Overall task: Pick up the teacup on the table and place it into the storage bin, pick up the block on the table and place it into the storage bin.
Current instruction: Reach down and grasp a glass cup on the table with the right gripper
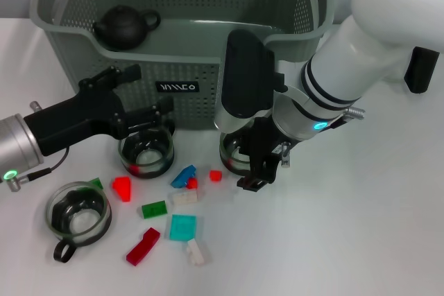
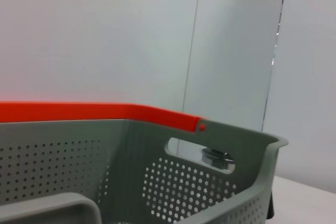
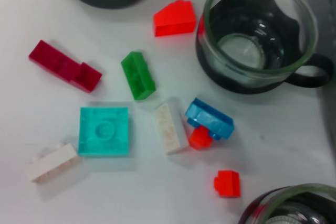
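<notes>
The large grey-green perforated storage bin [image 1: 180, 39] stands at the far side of the white table [image 1: 347, 240], a black teapot [image 1: 123, 25] inside it. The left gripper [image 1: 149, 117] spreads open over a clear glass teacup [image 1: 146, 154] just before the bin. The right gripper [image 1: 260, 164] hangs at another glass cup [image 1: 232, 154]; its grip cannot be judged. The head and right wrist views show the blocks plainly: a turquoise square block [image 3: 104, 130], a green brick [image 3: 138, 75], a dark red brick [image 3: 65, 66].
</notes>
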Controlling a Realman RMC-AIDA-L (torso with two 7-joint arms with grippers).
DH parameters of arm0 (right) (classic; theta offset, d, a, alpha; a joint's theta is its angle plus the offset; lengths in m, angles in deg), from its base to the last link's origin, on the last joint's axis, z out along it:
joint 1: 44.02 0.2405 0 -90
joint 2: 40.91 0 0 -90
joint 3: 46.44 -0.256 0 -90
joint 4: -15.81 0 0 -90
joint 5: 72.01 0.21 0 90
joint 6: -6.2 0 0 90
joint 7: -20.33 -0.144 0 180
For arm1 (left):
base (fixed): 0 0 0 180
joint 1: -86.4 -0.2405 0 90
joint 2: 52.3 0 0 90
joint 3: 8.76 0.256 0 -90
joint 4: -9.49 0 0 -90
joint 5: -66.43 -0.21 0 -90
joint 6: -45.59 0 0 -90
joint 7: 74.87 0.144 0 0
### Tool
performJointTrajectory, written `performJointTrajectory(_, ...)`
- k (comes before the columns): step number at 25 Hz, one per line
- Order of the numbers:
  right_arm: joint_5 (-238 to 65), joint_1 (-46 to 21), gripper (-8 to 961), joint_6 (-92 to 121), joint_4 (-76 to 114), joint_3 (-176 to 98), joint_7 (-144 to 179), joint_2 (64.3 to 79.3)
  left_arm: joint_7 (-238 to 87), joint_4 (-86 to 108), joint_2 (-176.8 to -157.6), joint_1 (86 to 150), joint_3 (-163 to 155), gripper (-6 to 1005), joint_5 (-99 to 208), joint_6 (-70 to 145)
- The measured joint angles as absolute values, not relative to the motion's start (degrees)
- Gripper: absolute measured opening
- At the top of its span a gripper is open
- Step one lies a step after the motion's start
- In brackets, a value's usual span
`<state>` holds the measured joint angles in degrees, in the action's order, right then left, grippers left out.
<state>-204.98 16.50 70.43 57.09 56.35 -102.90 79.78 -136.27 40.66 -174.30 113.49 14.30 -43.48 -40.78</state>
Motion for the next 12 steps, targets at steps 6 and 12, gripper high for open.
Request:
performJointTrajectory(6, -205.0, 17.31, 549, 71.51, 57.11, 55.94, -104.07, 79.7, -136.29, 40.47, -174.27, 113.99, 14.5, 935, -43.86, -40.02)
performJointTrajectory(12, -205.0, 17.75, 355, 72.55, 56.7, 56.18, -104.65, 79.72, -136.3, 40.47, -174.31, 113.54, 14.46, 935, -43.91, -40.01)
